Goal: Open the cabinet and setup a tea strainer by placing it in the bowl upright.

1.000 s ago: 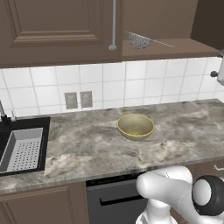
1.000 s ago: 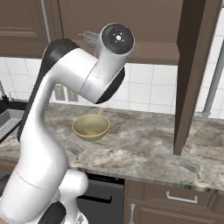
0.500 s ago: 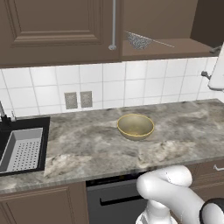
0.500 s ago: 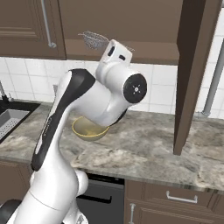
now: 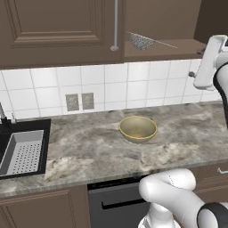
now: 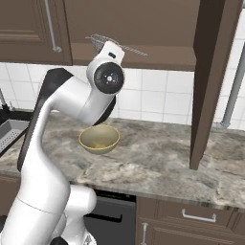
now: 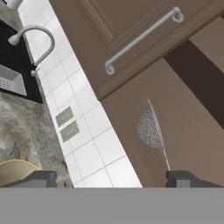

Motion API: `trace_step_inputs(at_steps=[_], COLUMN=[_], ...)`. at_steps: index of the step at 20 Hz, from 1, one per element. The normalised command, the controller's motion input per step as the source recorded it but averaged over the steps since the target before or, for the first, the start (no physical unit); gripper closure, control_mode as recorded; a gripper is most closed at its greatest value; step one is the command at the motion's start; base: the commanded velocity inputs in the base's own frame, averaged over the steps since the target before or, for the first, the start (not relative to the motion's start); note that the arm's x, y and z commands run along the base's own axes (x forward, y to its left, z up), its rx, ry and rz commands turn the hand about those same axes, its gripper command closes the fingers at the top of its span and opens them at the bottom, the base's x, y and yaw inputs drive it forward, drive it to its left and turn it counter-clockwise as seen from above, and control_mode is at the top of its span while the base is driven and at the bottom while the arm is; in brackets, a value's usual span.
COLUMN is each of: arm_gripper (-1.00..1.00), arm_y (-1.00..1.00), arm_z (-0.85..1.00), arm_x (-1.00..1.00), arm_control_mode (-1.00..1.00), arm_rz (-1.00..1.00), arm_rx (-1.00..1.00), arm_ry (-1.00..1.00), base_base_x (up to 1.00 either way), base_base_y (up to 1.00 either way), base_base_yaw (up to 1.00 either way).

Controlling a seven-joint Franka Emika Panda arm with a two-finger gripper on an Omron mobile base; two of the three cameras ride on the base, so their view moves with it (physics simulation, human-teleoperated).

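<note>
Hand [image 7: 111, 178] wide open and empty, fingertips [image 7: 38, 178] spread at the bottom of the hand view, raised near the open cabinet [image 5: 160, 22]. Strainer [image 7: 149, 128] lies on the cabinet's bottom shelf near the front edge, mesh toward the closed door, wire handle pointing along the shelf. Right door [image 6: 213, 81] swung out, edge-on over the surface [image 5: 89, 147]. Bowl [image 5: 138, 128] sits mid-surface, well below the strainer, bare stone all round it. Sink [image 5: 22, 151] at far left, with a perforated tray inside. No legible writing.
</note>
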Motion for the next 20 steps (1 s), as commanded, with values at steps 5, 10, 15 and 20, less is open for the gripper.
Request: trace_step_inputs(at_steps=[5, 10, 15, 20], arm_gripper=[-1.00, -1.00, -1.00, -1.00], arm_y=[0.00, 0.10, 0.01, 0.04], arm_z=[0.00, 0.06, 0.10, 0.33], arm_x=[0.04, 0.33, 0.35, 0.17], arm_control_mode=[-1.00, -1.00, -1.00, -1.00], arm_rz=[-0.02, 0.03, 0.09, 0.08], arm_rx=[0.01, -0.02, -0.10, -0.17], arm_ry=[-0.01, -0.02, -0.05, 0.00], base_base_x=[0.00, 0.00, 0.00, 0.00], base_base_y=[0.00, 0.00, 0.00, 0.00], base_base_yaw=[0.00, 0.00, 0.00, 0.00])
